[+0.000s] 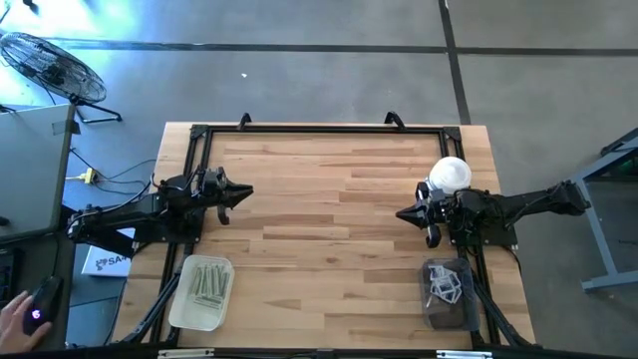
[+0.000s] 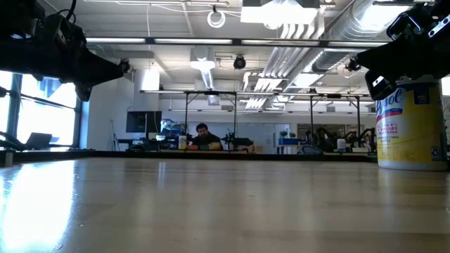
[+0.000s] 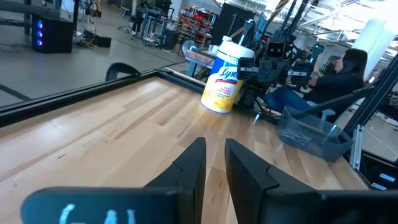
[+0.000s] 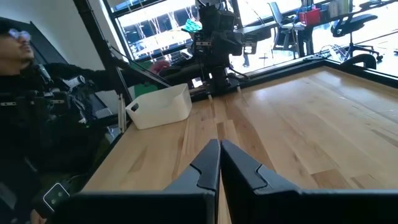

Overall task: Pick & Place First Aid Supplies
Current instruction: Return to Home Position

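Right claw (image 4: 219, 144) closed; its arm (image 2: 404, 46) is beside bottle.

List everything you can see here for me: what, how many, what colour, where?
Table: one, pale wood, centre.
White bin: one, table's lower-left in high view.
Strips: several, pale greenish, in white bin.
Dark bin: one, table's lower-right.
Packets: several, white, in dark bin.
Bottle: one, yellow, white cap, by right arm.
Fan: one, black, floor, upper-left.
Person's hand: one, lower-left, off table.
Left claw: one, dark, left side, slightly open, empty.
Right claw: one, dark, right side, shut, empty.
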You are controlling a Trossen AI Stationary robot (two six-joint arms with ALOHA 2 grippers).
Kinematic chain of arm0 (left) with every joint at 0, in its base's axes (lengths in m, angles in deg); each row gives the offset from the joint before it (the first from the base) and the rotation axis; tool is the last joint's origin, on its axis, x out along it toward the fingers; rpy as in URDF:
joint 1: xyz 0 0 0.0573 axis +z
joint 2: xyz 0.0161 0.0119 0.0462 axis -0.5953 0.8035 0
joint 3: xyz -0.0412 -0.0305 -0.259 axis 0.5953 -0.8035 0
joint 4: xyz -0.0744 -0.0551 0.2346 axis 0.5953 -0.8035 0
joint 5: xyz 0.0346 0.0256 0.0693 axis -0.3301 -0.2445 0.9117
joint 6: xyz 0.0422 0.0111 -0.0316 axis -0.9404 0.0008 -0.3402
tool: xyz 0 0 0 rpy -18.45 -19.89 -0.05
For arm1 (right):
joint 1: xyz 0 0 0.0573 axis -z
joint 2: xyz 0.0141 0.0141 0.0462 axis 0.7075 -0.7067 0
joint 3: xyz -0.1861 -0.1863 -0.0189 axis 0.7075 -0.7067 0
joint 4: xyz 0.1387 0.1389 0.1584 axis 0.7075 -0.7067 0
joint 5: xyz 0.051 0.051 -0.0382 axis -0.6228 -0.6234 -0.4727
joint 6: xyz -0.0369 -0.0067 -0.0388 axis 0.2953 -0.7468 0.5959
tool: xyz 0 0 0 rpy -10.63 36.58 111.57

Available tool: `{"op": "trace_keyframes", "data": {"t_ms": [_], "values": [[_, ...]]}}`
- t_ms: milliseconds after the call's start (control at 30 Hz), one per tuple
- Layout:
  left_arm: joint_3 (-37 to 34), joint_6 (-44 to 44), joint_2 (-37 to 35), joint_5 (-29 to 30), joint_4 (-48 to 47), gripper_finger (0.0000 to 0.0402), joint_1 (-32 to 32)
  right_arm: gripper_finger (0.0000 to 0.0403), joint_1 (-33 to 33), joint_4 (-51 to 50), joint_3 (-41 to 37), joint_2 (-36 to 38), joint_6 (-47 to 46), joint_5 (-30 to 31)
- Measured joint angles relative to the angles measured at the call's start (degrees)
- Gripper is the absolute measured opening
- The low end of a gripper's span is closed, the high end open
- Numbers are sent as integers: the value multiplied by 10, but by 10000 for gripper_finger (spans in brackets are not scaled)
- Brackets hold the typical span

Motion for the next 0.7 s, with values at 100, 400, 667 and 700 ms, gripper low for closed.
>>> {"op": "trace_keyframes", "data": {"t_ms": [100, 400, 667, 700], "values": [[0, 0, 0, 0, 0, 60, 0, 5, 0, 0, 0, 0, 0, 0], [0, 0, 0, 0, 0, 60, 0, 5, 0, 0, 0, 0, 0, 0], [0, 0, 0, 0, 0, 60, 0, 4, 0, 0, 0, 0, 0, 0], [0, 0, 0, 0, 0, 60, 0, 5, 0, 0, 0, 0, 0, 0]]}}
